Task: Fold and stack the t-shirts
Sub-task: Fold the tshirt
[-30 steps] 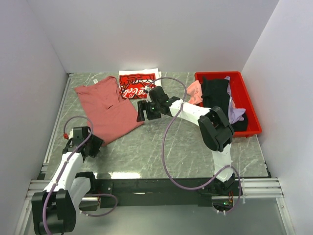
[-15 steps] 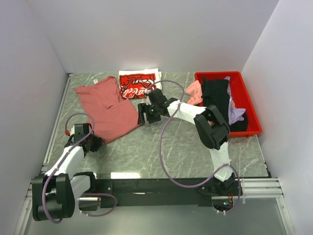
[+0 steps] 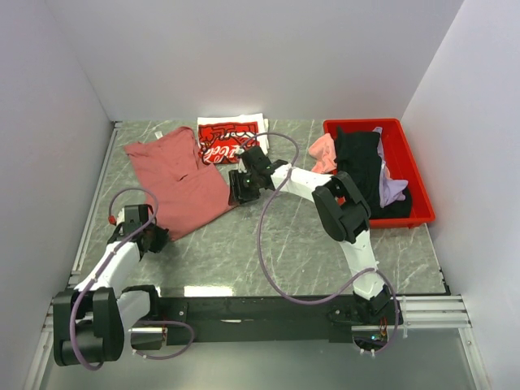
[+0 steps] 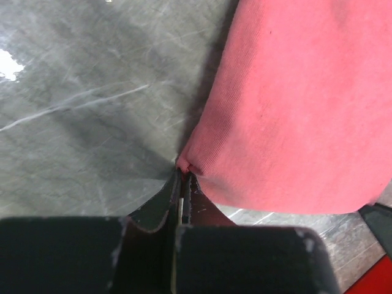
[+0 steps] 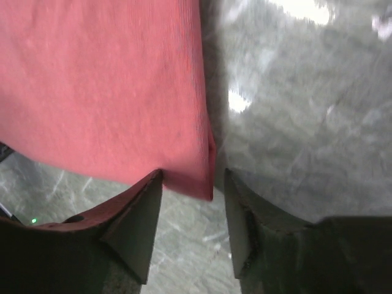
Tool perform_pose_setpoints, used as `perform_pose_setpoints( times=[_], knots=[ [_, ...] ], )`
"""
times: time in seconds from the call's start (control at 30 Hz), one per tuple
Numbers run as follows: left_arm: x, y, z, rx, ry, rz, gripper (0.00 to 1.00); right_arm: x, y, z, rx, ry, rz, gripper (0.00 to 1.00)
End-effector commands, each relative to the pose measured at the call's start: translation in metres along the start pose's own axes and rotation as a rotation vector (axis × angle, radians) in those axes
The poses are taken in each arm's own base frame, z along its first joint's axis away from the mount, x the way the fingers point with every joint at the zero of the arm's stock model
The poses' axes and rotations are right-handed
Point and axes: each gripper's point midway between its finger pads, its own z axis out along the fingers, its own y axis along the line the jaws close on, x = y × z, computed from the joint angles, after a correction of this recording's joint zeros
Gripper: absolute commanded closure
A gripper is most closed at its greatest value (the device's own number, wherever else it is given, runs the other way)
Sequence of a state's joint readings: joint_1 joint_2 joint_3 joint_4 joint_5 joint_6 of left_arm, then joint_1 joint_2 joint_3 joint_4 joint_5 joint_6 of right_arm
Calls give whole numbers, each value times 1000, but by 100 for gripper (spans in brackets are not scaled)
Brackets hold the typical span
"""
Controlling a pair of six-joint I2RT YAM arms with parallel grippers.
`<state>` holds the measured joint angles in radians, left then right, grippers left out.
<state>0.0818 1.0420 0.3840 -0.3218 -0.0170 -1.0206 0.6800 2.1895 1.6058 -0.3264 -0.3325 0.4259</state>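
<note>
Your left gripper (image 4: 182, 174) has its jaws pressed together on the near-left hem corner of the dusty-rose t-shirt (image 4: 294, 104). The cloth puckers right at the tips. Your right gripper (image 5: 190, 179) stands with its jaws apart. The shirt's near-right hem corner lies between its fingers (image 5: 138, 226), and neither pad presses on the cloth.

The shirt lies spread on the marbled table (image 3: 284, 244), with its collar end toward the back left. Just beside its far right sleeve, the folded red-and-white t-shirt (image 3: 228, 140) sits against the back wall, close behind your right wrist.

Well off to the right, the red bin (image 3: 351, 123) holds the black t-shirt (image 3: 357, 158) and the lavender t-shirt (image 3: 392, 188). The pink t-shirt (image 3: 323, 152) is draped over its left rim. The right arm's purple cable (image 3: 262, 244) loops over the table between the arms.
</note>
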Motion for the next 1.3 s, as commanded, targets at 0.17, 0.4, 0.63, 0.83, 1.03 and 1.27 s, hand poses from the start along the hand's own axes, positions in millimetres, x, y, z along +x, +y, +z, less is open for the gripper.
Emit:
perform_pose_setpoints(
  times=[0.17,0.4,0.63,0.83,1.03,1.27],
  knots=[
    [3,12,-9,-45,2,20,99,-13,6,2,-7,-17,-29,85],
    [10,-4,-34,35,44,-7,99,-9,19,-18,-41,-22,-77,100],
    [11,-16,-74,104,45,-53,99,5,40,-65,-62,-8,-117,100],
    [20,-1,-104,68,59,-49,99,34,39,-108,-36,36,-133,100],
    [32,-11,-145,187,106,-19,99,62,39,-143,-38,67,-147,100],
    [27,-19,-197,286,59,13,99,98,49,-183,-94,106,-161,100]
  ],
)
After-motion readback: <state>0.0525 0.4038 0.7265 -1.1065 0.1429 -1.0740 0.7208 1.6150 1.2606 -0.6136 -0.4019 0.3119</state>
